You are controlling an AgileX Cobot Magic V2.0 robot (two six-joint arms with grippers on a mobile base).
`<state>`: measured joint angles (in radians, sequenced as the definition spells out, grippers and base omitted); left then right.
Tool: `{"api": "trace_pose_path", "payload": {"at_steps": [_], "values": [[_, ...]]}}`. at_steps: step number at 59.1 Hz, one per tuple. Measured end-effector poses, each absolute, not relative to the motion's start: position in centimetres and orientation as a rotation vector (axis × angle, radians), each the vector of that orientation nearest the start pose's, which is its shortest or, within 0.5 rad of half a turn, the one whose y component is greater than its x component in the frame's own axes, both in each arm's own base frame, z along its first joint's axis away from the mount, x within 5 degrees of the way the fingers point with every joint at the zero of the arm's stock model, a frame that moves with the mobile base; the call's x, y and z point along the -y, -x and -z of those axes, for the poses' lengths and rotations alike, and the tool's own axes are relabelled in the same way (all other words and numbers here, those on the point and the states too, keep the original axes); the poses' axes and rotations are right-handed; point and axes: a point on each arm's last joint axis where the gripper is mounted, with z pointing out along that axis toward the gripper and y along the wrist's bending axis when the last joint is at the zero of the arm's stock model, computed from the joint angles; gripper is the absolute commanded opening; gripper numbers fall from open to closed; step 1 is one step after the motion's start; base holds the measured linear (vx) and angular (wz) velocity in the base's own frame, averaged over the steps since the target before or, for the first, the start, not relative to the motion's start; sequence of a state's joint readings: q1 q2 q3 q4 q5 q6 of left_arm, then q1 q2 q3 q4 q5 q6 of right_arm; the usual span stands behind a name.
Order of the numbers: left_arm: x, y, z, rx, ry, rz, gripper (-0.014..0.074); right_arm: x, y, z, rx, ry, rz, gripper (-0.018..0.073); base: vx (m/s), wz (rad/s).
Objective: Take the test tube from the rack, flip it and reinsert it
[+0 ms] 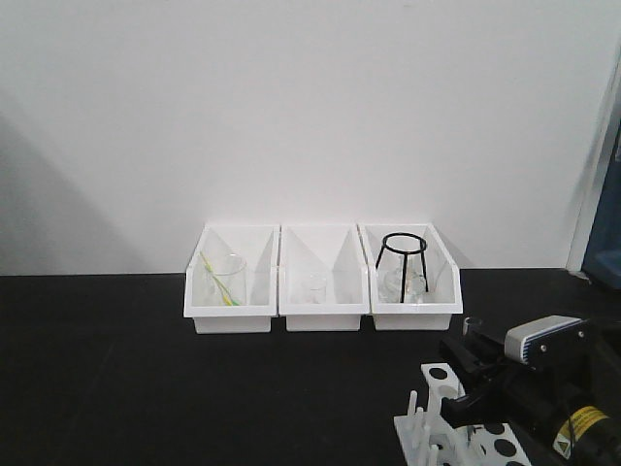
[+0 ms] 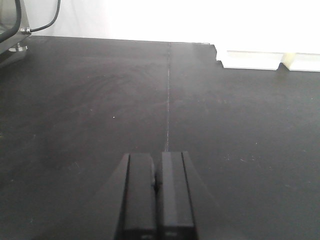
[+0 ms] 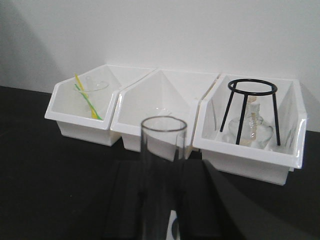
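The test tube (image 3: 163,150), clear glass with its open mouth up, stands upright between the black fingers of my right gripper (image 3: 163,167), which are closed against its sides. In the front view only the tube's rim (image 1: 473,323) shows above the right gripper (image 1: 466,361) at the lower right. The white rack (image 1: 432,427), with round holes and short pegs, sits just below that gripper; a sliver of it shows under the tube in the right wrist view (image 3: 172,226). A second tube is not visible. My left gripper (image 2: 157,161) is shut and empty over the black table.
Three white bins stand in a row at the back by the wall: the left bin (image 1: 231,313) holds a beaker with yellow-green sticks, the middle bin (image 1: 323,313) a small beaker, the right bin (image 1: 412,313) a black tripod stand (image 1: 402,254) over a glass lamp.
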<state>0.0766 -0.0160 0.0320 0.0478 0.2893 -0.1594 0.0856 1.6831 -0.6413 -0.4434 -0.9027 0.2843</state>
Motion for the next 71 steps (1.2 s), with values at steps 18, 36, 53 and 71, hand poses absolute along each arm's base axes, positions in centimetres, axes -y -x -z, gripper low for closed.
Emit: {"api": "trace_pose_path", "payload": {"at_steps": [18, 36, 53, 71], "values": [[-0.5, -5.4, -17.7, -1.780, 0.180, 0.014, -0.0006, -6.1, -31.9, -17.8, -1.660, 0.355, -0.389, 0.0034, 0.00, 0.00], [-0.5, -5.4, -17.7, -1.780, 0.180, 0.014, -0.0006, -6.1, -31.8, -17.4, -1.701, 0.363, -0.377, 0.0130, 0.00, 0.00], [-0.5, -5.4, -17.7, -1.780, 0.180, 0.014, -0.0006, -6.2, -31.8, -17.3, -1.706, 0.381, -0.378, 0.0298, 0.00, 0.00], [-0.5, -5.4, -17.7, -1.780, 0.180, 0.014, -0.0006, -6.2, -31.8, -17.3, -1.706, 0.381, -0.378, 0.0340, 0.00, 0.00]]}}
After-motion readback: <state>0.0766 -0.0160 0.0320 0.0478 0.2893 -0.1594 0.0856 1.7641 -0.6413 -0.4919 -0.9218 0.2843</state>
